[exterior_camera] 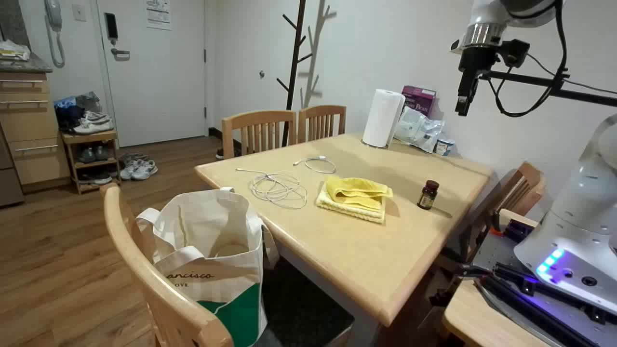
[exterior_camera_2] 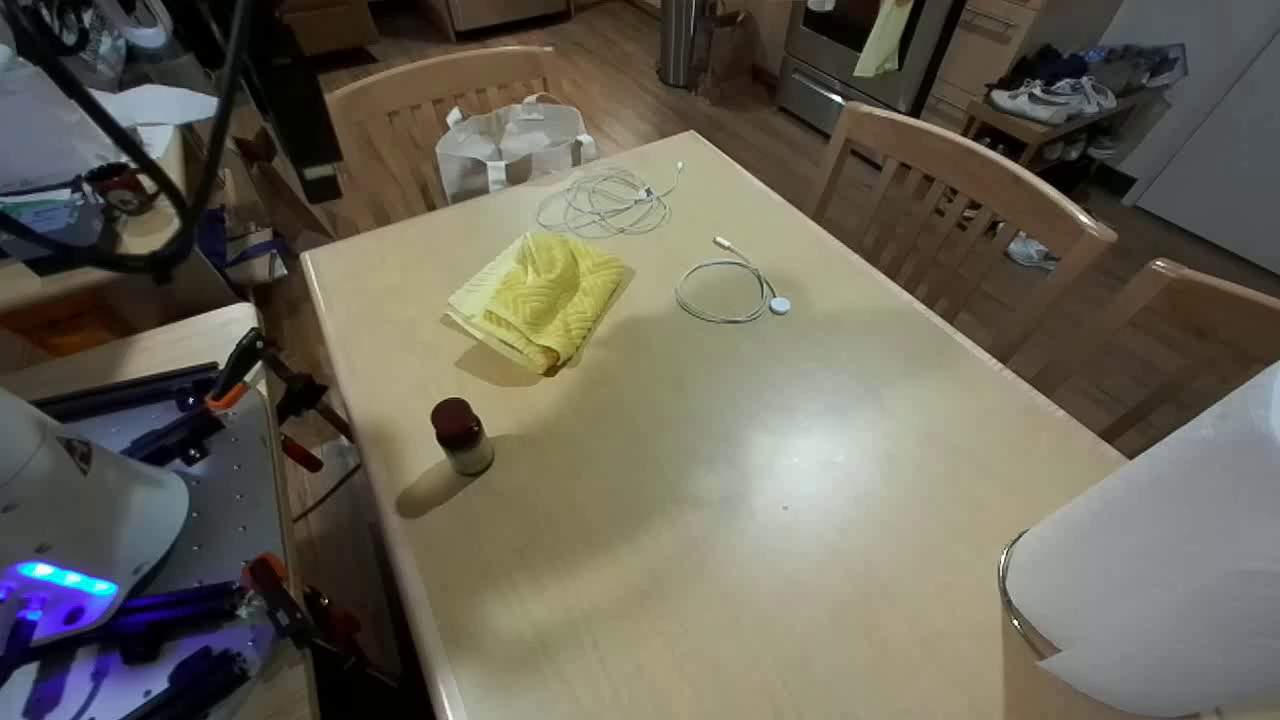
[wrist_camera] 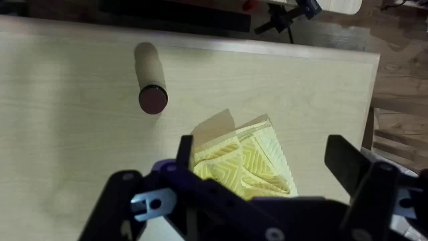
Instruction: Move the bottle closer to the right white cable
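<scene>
The small dark brown bottle with a dark red-brown cap stands upright on the table in both exterior views [exterior_camera: 427,195] [exterior_camera_2: 462,437]. In the wrist view the bottle [wrist_camera: 153,99] shows from above, at upper left. A small looped white cable [exterior_camera: 322,158] [exterior_camera_2: 765,285] lies right of a larger coiled white cable [exterior_camera: 278,189] [exterior_camera_2: 605,203] in both exterior views. My gripper [exterior_camera: 463,103] hangs high above the table, apart from everything. In the wrist view my gripper [wrist_camera: 260,142] has its fingers wide apart with nothing between them. Both cables are out of the wrist view.
A folded yellow cloth [exterior_camera: 355,197] [exterior_camera_2: 545,300] [wrist_camera: 244,164] lies between the bottle and the cables. A white paper-towel roll [exterior_camera: 383,118] [exterior_camera_2: 1160,560], plastic bags and a purple box [exterior_camera: 419,99] stand at a table end. A tote bag [exterior_camera: 212,231] and chairs surround the table.
</scene>
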Controlling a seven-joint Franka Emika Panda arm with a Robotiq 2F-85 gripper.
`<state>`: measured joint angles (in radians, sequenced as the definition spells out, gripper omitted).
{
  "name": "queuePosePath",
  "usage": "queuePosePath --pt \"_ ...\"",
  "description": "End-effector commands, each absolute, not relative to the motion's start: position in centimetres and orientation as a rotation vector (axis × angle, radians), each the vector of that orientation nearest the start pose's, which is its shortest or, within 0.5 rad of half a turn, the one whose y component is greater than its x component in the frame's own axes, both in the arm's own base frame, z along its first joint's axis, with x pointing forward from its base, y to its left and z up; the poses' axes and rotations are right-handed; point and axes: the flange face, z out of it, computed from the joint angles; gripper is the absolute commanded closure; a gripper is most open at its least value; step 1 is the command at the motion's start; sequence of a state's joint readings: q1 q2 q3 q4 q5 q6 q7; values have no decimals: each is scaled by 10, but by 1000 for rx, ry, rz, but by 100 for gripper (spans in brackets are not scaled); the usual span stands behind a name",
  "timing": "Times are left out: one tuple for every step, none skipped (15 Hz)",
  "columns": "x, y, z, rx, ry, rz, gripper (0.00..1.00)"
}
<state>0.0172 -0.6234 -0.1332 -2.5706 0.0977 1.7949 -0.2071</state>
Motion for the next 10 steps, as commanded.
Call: queuePosePath --pt "340 -32 454 -2940 -136 194 0" --pt "343 -29 454 -2944 -151 180 0" --pt "347 -26 453 -2963 -169 154 0" --pt "351 -23 449 -2967 -182 143 0" --pt "355 -21 443 -2979 -180 136 0" --pt "359 -20 438 -2992 -186 119 0" --pt "363 -18 432 -3011 -180 97 0" --pt "367 -18 427 -3031 -167 82 0" --pt "370 -18 420 -3041 -162 67 0" --pt "371 -21 411 -3046 -140 69 0"
